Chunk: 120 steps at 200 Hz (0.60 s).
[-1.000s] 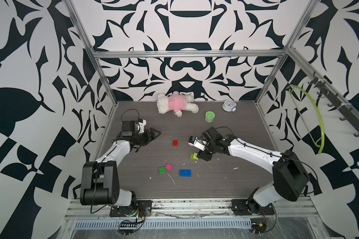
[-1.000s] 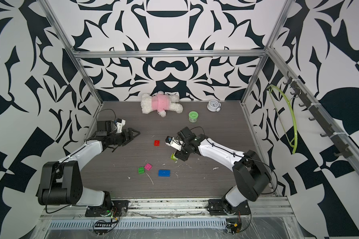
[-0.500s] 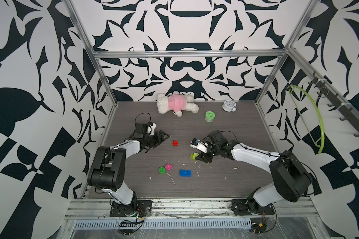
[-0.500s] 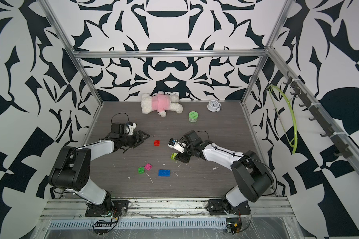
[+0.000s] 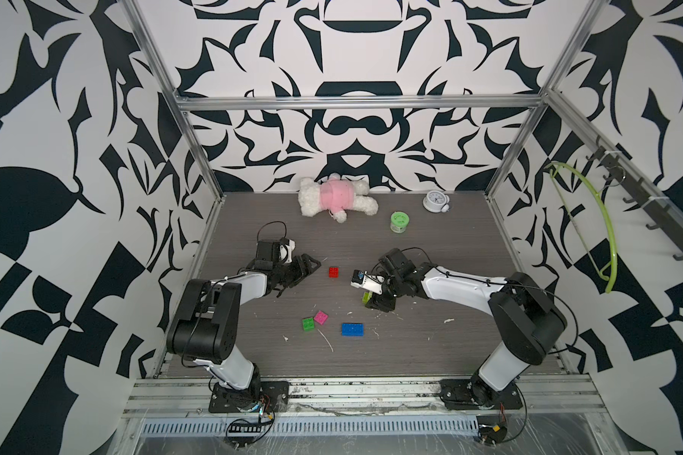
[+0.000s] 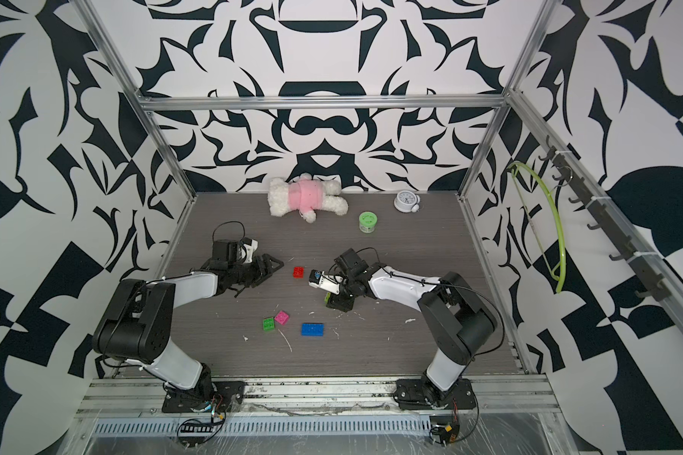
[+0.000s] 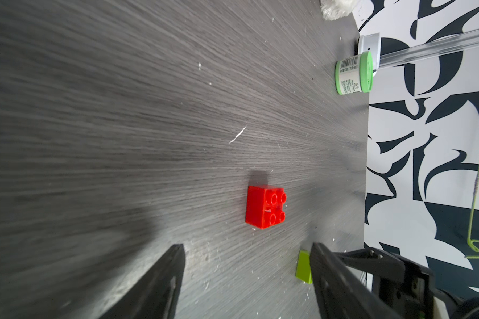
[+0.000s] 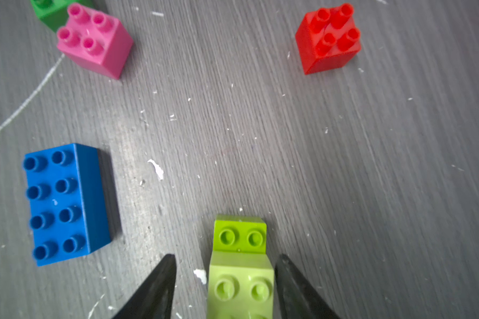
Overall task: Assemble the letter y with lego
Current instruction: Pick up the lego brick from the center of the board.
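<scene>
The lego lies loose on the grey floor. A red brick (image 5: pixel 334 272) (image 7: pixel 264 207) sits just ahead of my left gripper (image 5: pixel 306 268) (image 7: pixel 246 248), which is open with nothing between its fingers. My right gripper (image 5: pixel 375 303) (image 8: pixel 226 256) is open, with its jaws either side of a pale yellow-green brick (image 8: pixel 241 287) stacked offset on a lime brick (image 8: pixel 239 234). A gap shows at one finger. The green brick (image 5: pixel 308 324) and pink brick (image 5: pixel 321 317) touch at a corner. The blue brick (image 5: pixel 352 329) lies beside them. No letter y is formed.
A plush toy (image 5: pixel 336 197), a green-lidded jar (image 5: pixel 399 221) and a small clock (image 5: pixel 434 201) stand near the back wall. White scraps litter the floor. Metal frame posts and patterned walls close in both sides.
My left arm has reached out rightward, bringing its open gripper close to the red brick. My right gripper has shifted slightly forward and lower over the two lime-coloured bricks.
</scene>
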Available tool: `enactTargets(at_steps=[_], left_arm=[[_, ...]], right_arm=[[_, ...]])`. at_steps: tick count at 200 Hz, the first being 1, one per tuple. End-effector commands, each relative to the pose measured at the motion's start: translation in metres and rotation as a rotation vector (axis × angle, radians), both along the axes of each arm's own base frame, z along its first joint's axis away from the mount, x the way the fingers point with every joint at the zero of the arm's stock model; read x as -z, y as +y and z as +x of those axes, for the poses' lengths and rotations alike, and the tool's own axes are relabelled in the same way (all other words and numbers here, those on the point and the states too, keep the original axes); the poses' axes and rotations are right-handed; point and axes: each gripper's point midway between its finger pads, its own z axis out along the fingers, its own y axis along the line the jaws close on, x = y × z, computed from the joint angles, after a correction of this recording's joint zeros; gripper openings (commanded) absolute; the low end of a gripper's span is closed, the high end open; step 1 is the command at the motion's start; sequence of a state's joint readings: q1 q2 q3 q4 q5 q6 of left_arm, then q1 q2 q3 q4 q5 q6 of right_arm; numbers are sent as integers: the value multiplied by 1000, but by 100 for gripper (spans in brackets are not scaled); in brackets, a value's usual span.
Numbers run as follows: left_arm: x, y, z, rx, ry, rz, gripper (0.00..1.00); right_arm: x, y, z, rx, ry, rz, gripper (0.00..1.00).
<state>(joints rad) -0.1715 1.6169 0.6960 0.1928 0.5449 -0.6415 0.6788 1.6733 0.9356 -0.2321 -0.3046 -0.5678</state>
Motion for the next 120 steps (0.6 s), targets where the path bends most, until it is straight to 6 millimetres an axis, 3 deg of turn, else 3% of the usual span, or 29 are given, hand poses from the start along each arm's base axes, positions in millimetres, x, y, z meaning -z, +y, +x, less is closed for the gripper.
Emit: enactTargets(at_steps=[1,120], left_arm=[[0,-4,-4,11,-11,-2,76],[5,-6,-7,16,1,10,76]], right_arm=[[-9,4,8,-17,-38,-21,57],[2,5,12,-30,-37,-73,43]])
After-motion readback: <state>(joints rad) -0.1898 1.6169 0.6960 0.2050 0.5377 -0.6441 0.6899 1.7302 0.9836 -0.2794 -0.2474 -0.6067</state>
